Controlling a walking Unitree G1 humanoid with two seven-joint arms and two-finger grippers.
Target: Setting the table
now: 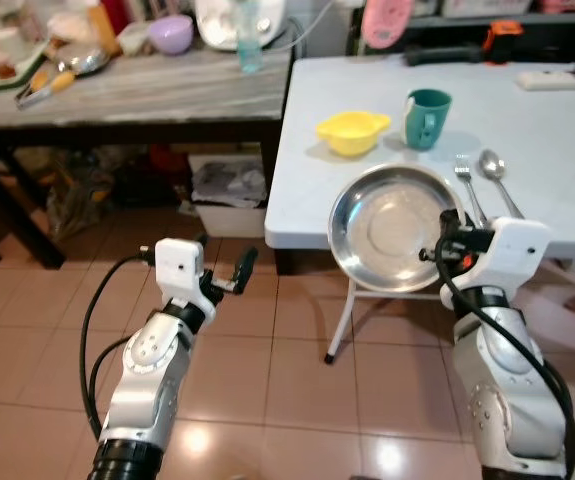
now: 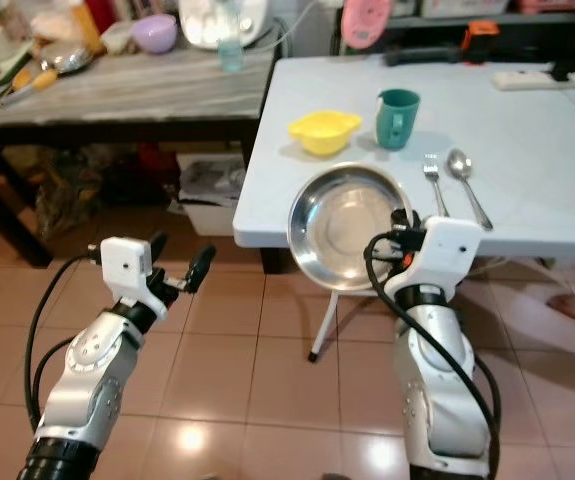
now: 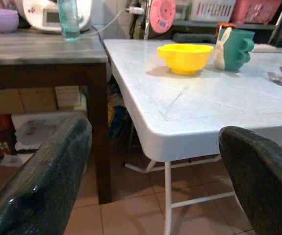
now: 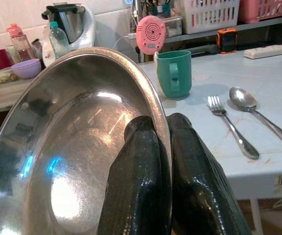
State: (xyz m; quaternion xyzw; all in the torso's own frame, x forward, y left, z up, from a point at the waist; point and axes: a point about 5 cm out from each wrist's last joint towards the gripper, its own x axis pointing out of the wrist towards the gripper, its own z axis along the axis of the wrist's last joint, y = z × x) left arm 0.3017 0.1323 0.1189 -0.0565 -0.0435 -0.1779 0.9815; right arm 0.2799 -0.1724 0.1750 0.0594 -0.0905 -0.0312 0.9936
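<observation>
Two hands: right hand (image 1: 451, 236) pinching steel plate (image 1: 387, 228) rim; left hand (image 1: 229, 276) spread

table (image 1: 557, 150) right of counter (image 1: 137, 95) | bowl (image 1: 352, 132) near table's left edge, mug (image 1: 427, 118) just right of it | fork (image 1: 467, 185), spoon (image 1: 497, 178) side by side toward front edge | plate (image 1: 392, 228) overhangs front edge, left of fork

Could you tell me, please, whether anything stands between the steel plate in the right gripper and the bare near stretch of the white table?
Nothing visible does. The right gripper holds the steel plate tilted over the white table edge; fork just beside.
</observation>
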